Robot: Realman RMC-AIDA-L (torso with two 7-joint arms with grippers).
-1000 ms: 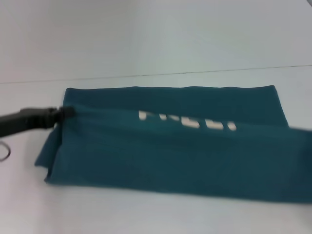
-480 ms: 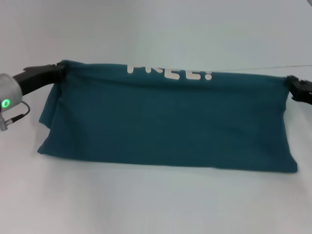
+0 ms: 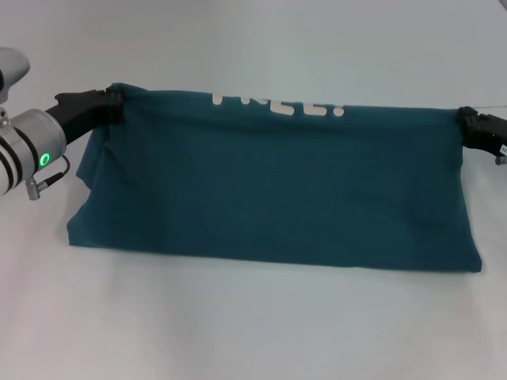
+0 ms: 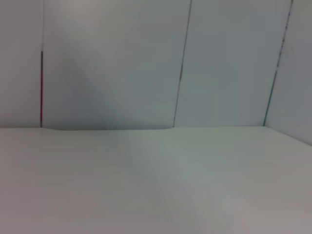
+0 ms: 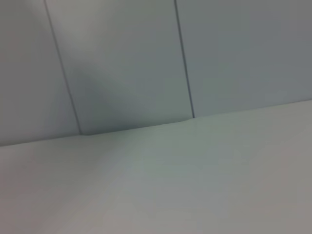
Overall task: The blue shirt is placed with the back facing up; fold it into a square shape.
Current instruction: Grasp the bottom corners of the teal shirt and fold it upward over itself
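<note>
The blue shirt (image 3: 269,190) hangs as a wide teal band above the white table (image 3: 253,324), with its lower fold resting on the surface. White lettering (image 3: 277,104) shows along its stretched top edge. My left gripper (image 3: 111,103) is shut on the shirt's upper left corner. At the upper right corner my right gripper (image 3: 467,123) is shut on the cloth too. Both wrist views show only the bare table and grey wall panels, no shirt and no fingers.
The white table stretches all around the shirt. Grey wall panels (image 4: 156,63) stand beyond its far edge. My left arm's silver wrist with a green light (image 3: 32,154) is at the left border.
Both grippers moved the shirt's top edge away from me, unfolding the cloth into a raised band. Over the last half second the edge moved slightly farther away from me.
</note>
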